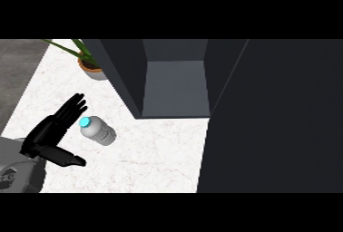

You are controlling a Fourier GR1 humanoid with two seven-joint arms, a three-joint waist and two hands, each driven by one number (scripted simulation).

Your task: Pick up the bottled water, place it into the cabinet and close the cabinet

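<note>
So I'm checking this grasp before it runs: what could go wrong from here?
The left hand is open right beside the water bottle, so closing off-centre could tip it. The open cabinet has a narrow opening, so the bottle may clip its door. The potted plant stands near the path.

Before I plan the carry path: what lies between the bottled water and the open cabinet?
Head view: only bare white counter lies between the bottled water and the open cabinet; nothing stands there.

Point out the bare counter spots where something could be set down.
Free: the marble between the bottled water and the cabinet front, and the stretch toward the near edge. Crowded: the far-left corner with the potted plant, and around the left hand.
</note>
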